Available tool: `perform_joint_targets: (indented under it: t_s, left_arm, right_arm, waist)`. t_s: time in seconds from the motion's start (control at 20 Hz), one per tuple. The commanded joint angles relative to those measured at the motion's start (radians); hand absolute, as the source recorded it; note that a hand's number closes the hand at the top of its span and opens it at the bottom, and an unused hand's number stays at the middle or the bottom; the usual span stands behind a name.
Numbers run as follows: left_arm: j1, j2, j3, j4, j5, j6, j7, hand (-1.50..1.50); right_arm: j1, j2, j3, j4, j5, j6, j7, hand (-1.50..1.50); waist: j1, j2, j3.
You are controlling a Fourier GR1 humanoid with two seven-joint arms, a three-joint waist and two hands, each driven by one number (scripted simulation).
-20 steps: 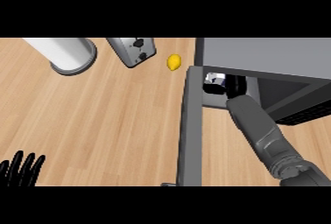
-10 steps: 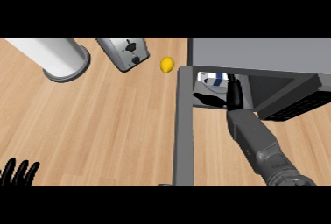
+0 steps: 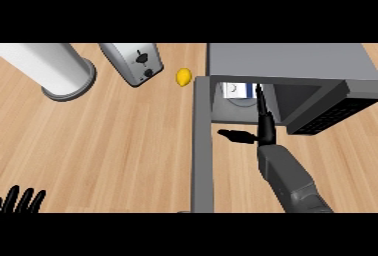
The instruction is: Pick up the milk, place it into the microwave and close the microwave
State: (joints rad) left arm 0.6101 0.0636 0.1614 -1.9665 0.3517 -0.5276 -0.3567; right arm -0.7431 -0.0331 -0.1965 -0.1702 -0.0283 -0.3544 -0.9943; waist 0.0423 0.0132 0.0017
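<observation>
Two robot hands: both showing above the counter [image 3: 111, 150].
Right robot hand [image 3: 264, 126]: my fingers are straight and pressed together, poking into the open microwave [image 3: 295, 60], thumb out sideways, gripping nothing!
Milk [image 3: 234, 90]: inside the microwave, just beside my fingertips; whether they touch, I can't tell.
Microwave door [image 3: 202, 150]: wide open.
Left robot hand [image 3: 22, 200]: resting lower left, fingers spread.
Behind: toaster [image 3: 136, 62], lemon [image 3: 184, 76].

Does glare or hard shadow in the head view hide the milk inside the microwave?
Head view: even light, no glare on the grey box-shaped microwave; the white-and-blue milk carton shows plainly inside, beside the black right hand, no hard shadow over it; the tall white cylinder stands upright.
</observation>
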Motion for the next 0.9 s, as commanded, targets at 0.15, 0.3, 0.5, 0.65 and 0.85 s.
perform_joint_targets:
  t_s: [0.15, 0.3, 0.5, 0.65, 0.85]
  left_arm:
    - [0.029, -0.038, -0.047, -0.040, -0.078, 0.002, 0.013, -1.50]
    - [-0.014, -0.013, -0.032, 0.071, -0.119, -0.037, -0.032, -1.50]
    - [0.018, -0.037, -0.066, -0.016, -0.143, -0.005, 0.036, -1.50]
    - [-0.062, -0.053, -0.085, 0.066, -0.154, 0.004, 0.045, -1.50]
    - [-0.018, -0.033, -0.146, 0.020, -0.170, -0.064, 0.056, -1.50]
  right_arm:
    - [0.106, 0.032, 0.026, -0.008, 0.002, 0.136, -0.080, -1.50]
    - [0.162, 0.001, 0.039, -0.068, 0.004, 0.238, -0.073, -1.50]
    - [0.290, 0.023, 0.088, -0.205, 0.019, 0.203, -0.051, -1.50]
    - [0.369, -0.041, 0.080, -0.278, -0.003, 0.251, -0.035, -1.50]
    - [0.506, -0.045, 0.115, -0.424, 0.000, 0.249, -0.044, -1.50]
  waist:
    - [-0.021, -0.009, 0.000]
    - [-0.038, -0.014, -0.002]
    - [-0.051, -0.019, -0.003]
    - [-0.055, -0.018, -0.003]
    - [-0.059, -0.020, -0.003]
